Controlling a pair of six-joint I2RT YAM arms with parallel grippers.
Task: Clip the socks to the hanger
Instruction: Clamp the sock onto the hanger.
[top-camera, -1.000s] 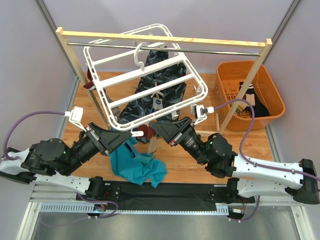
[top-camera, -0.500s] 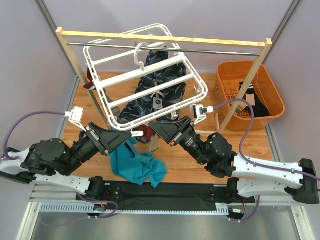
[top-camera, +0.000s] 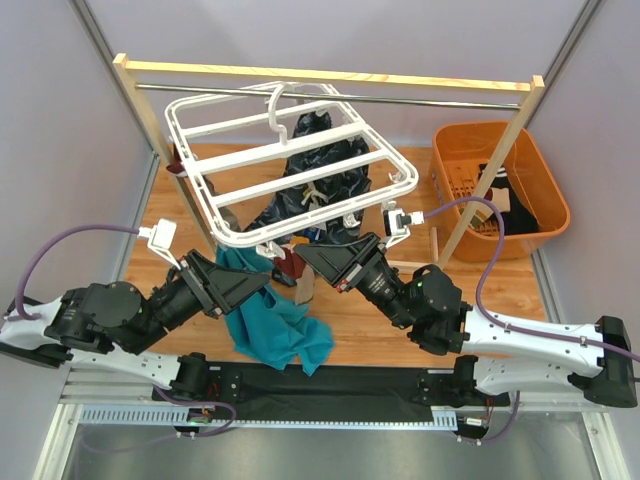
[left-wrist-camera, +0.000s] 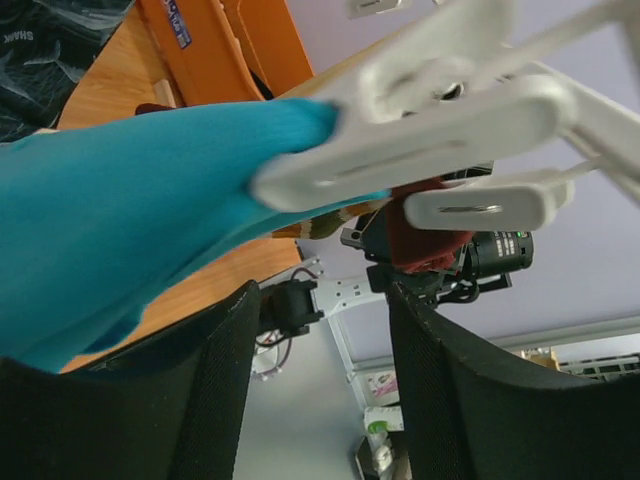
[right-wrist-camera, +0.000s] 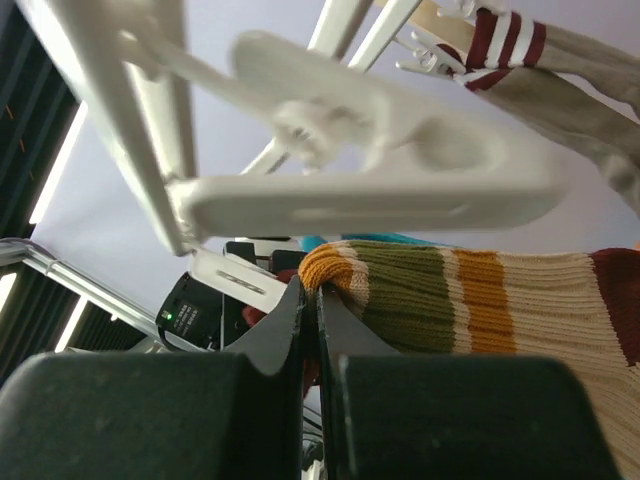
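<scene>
The white hanger (top-camera: 300, 178) hangs from the rack's rail. A teal sock (top-camera: 268, 322) hangs from a clip on the hanger's near edge. In the left wrist view that white clip (left-wrist-camera: 420, 140) pinches the teal sock (left-wrist-camera: 130, 210). My left gripper (top-camera: 266, 283) (left-wrist-camera: 325, 330) is open just below it, with nothing between its fingers. My right gripper (top-camera: 299, 262) (right-wrist-camera: 312, 290) is shut on the cuff of a sock striped in orange, olive, cream and maroon (right-wrist-camera: 470, 300), right under another clip (right-wrist-camera: 380, 190). A red-and-white striped sock (right-wrist-camera: 520, 45) hangs clipped further along.
A dark patterned cloth (top-camera: 322, 190) hangs behind the hanger. The wooden rack (top-camera: 330, 77) with its metal rail spans the back. An orange basket (top-camera: 455, 150) holding more socks stands at the right, behind the rack's leg (top-camera: 490, 175).
My left gripper opened, let go and sank slightly. The teal sock now hangs from the clip, and the hanger swung back up to the left. The right gripper stayed shut.
</scene>
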